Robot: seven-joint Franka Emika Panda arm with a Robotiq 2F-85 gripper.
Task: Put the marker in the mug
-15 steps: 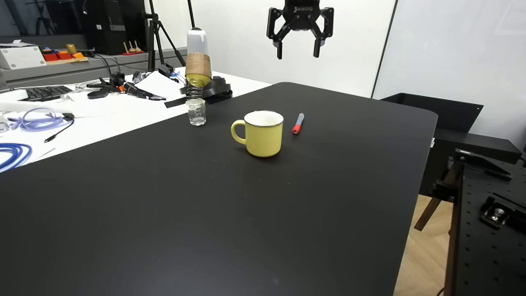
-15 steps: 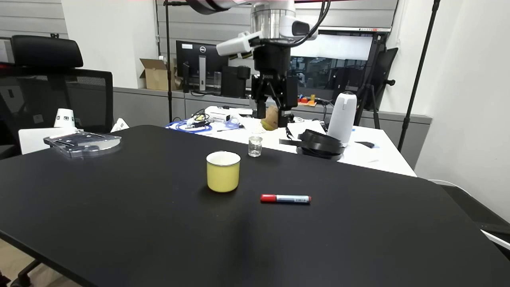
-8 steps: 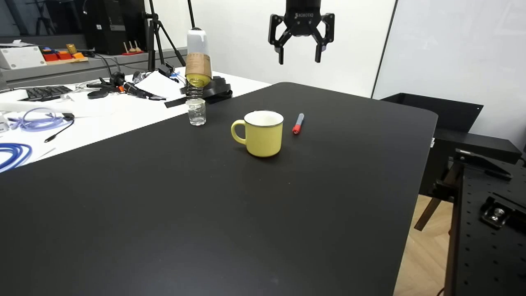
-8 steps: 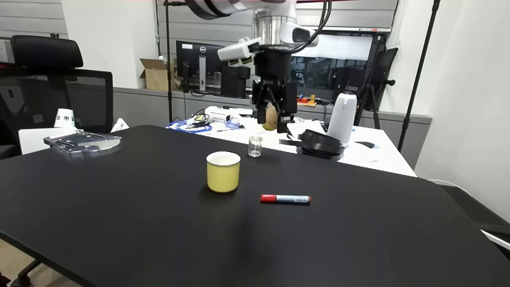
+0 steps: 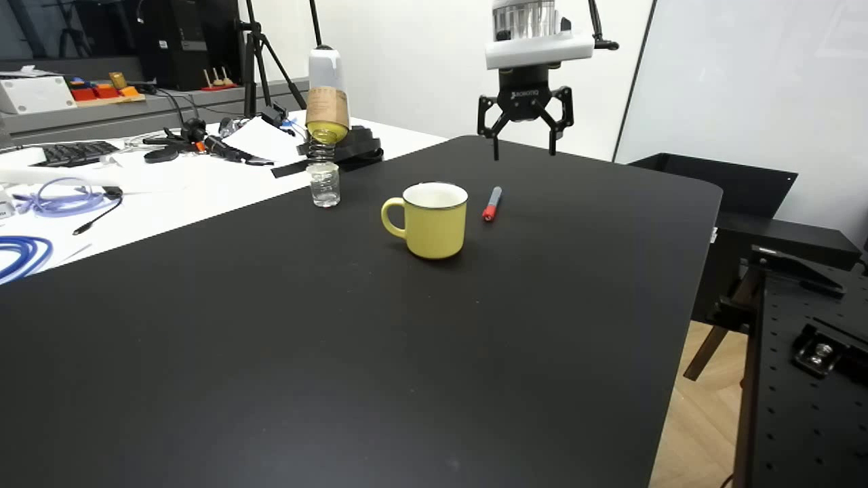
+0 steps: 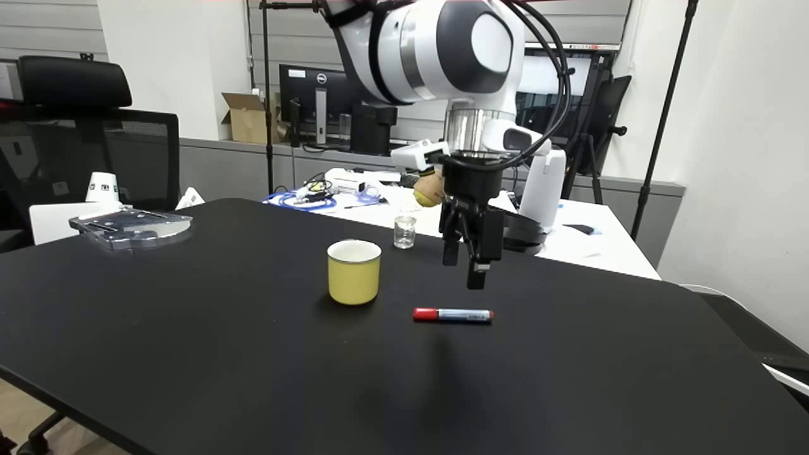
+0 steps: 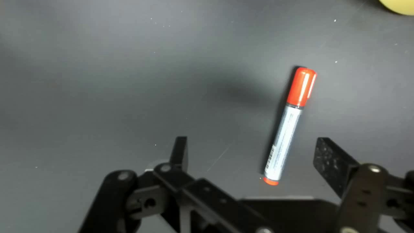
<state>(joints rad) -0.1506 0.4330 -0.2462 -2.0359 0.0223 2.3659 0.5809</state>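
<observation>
One black table point(image 5: 305, 352), gripper point(image 5: 524, 156) above it, jaws spread wide, nothing held. Mug point(image 5: 435, 227) upright, marker point(image 7: 288, 126) lying near it on the table. Looks off-centre to the jaws, so one side hitting first could roll it imo.
</observation>
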